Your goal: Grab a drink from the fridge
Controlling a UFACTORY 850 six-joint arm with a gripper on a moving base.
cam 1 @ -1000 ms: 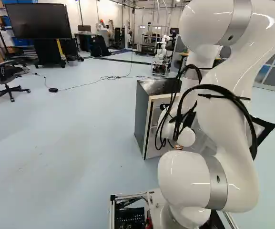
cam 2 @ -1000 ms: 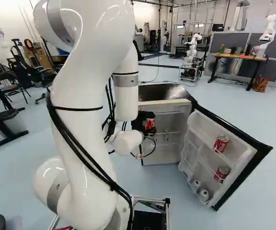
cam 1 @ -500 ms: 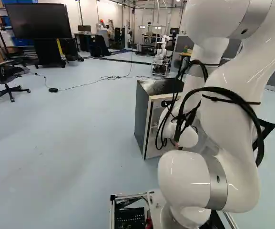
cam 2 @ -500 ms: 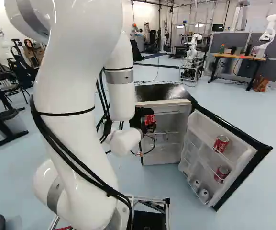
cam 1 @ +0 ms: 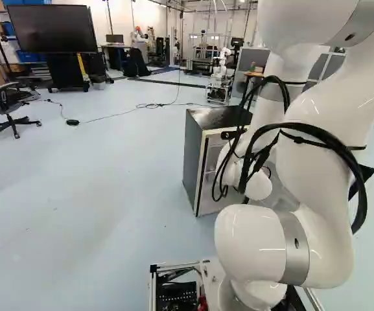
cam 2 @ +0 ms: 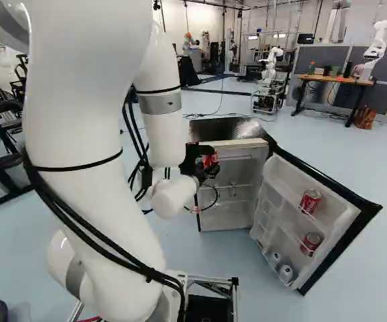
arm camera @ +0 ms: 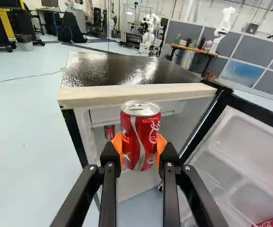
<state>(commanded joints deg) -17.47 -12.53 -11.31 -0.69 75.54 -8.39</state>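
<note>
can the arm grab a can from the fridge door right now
Probably not: the fridge door stands open, leaving its red cans exposed, but the fingers are closed on another can, which would likely need releasing first.

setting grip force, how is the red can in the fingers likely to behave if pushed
The red can has a shiny metal top, suggesting a shell that may dent if squeezed. Its smooth, round side might slip between the orange pads. Laid down, it would likely roll.

Base views: from behind-left and behind-right of the arm, you are looking ahead-down, sharing the fridge; wrist view is facing it closer.
</note>
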